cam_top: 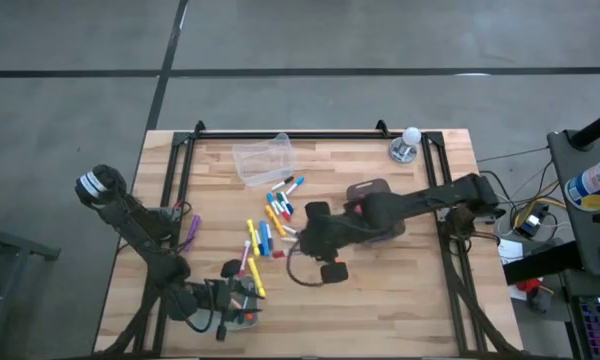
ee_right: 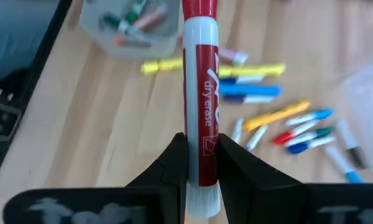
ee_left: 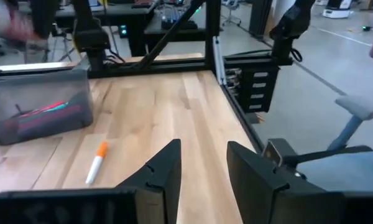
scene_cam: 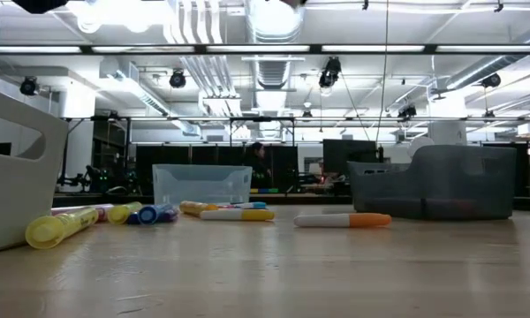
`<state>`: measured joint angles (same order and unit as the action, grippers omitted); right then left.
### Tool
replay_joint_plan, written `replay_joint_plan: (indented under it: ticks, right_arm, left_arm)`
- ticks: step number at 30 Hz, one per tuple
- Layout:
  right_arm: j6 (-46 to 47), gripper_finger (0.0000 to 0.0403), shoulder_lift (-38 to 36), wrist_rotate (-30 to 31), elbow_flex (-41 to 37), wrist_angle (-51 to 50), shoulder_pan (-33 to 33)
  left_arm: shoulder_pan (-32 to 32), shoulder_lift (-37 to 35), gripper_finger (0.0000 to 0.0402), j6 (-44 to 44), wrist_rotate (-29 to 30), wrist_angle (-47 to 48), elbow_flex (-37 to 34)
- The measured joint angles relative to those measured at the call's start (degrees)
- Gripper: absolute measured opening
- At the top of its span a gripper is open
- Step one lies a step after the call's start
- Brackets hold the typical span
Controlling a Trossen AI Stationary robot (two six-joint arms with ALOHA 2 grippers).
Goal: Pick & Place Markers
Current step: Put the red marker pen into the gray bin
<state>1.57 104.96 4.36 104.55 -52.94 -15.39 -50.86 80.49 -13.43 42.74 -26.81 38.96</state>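
1. Your right gripper reaches over the table's middle, fingers clamped on a red dry-erase marker
2. Your left gripper waits at the near-left corner, fingers apart
3. The loose markers lie near the clear bin

Bright overhead strip lights, blurred wrist views

Overhead, tabletop-level and wrist cameras share the table.
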Motion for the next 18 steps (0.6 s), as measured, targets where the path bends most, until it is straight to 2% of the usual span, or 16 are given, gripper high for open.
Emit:
replay_joint_plan:
  ticks: [3, 9, 14, 18]
  right_arm:
    - [-0.15, 0.0063, -1.08, 1.87, -0.11, 3.93, -2.67]
    - [-2.41, 0.0063, -0.83, 4.77, -0.19, 9.32, -7.04]
    - [-2.77, 0.0063, 0.07, 8.89, -0.43, 11.94, -8.86]
    - [-2.77, 0.0063, 0.60, 9.42, -0.59, 14.13, -9.35]
  left_arm:
    - [0.96, -0.02, 0.0123, 0.04, 2.97, -0.27, 0.00]
    - [3.83, -0.02, 0.0123, 2.68, 12.58, -2.68, 0.55]
    - [5.98, -0.02, 0.0123, 8.52, 13.23, -9.26, 0.55]
    - [6.29, -0.02, 0.0123, 15.67, 11.95, -14.64, 0.55]
